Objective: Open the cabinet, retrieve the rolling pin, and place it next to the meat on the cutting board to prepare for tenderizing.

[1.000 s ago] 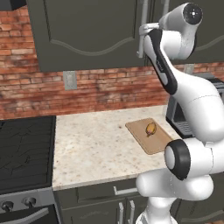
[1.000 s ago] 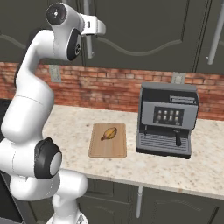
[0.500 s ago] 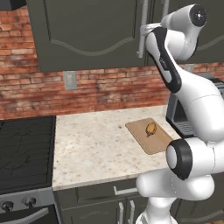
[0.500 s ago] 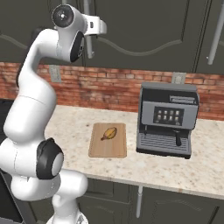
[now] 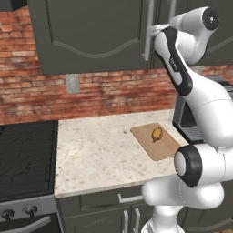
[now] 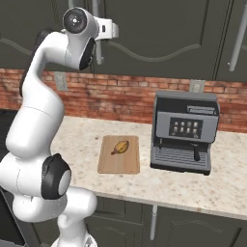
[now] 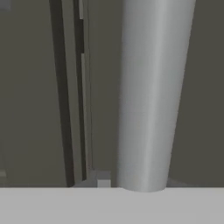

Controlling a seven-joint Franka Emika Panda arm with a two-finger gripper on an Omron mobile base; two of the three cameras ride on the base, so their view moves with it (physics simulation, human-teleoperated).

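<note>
Arm apparently shifted slightly right.

meat (image 6: 120, 146) on cutting board (image 6: 118, 164), coffee machine (image 6: 184, 131) right, cabinet (image 5: 91, 34) above

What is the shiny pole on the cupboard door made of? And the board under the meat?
The handle looks like brushed metal: smooth silver-grey with a soft sheen along its length. The cutting board looks like light wood, matte tan with rounded corners. Since everything is rendered, both are guesses from colour and shine.
</note>
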